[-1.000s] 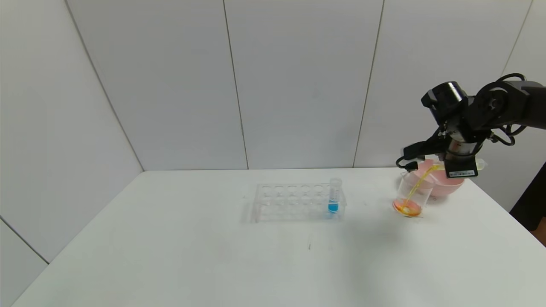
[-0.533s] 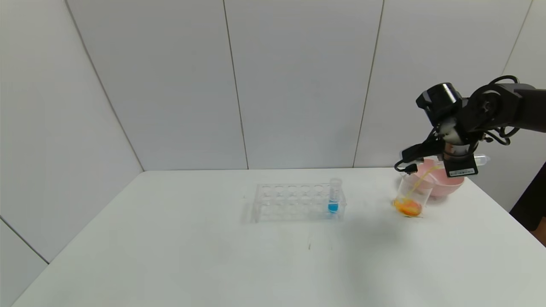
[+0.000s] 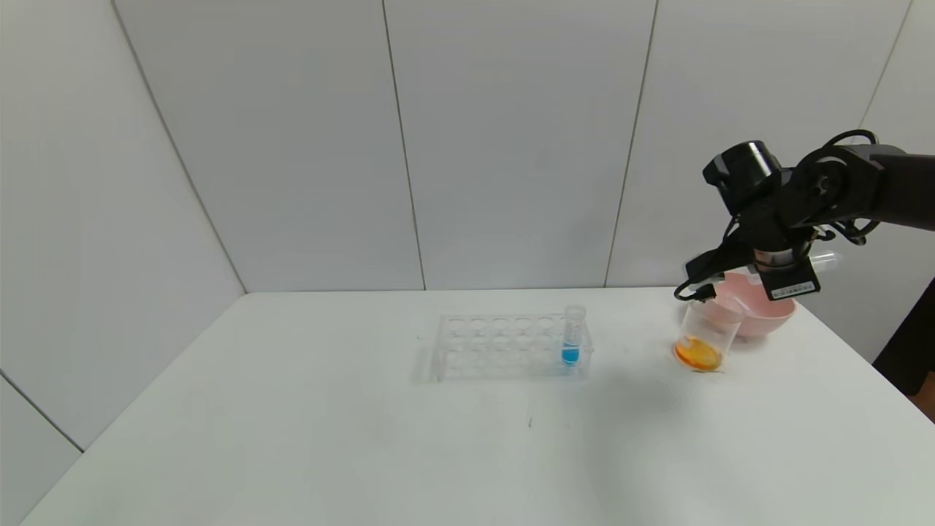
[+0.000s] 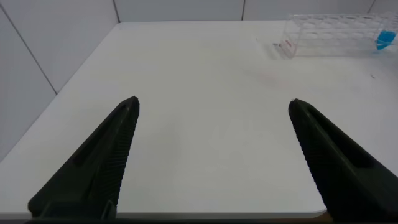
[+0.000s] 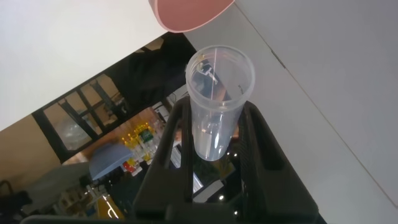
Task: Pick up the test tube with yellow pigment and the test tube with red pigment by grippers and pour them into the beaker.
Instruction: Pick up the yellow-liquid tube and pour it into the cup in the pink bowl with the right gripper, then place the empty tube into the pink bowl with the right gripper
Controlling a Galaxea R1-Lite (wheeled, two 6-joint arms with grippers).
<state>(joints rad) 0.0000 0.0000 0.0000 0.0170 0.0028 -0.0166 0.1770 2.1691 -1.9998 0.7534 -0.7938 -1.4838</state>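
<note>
Holding an emptied test tube between its fingers, your right gripper hovers above the beaker and pink bowl at the counter's right. The tube lies nearly level. Orange liquid sits in the beaker. Your left gripper hangs spread wide, well apart from the rack holding the blue tube.

Bright, even overhead light; faint soft shadows; sharp focus.

Open left end effector above table.
</note>
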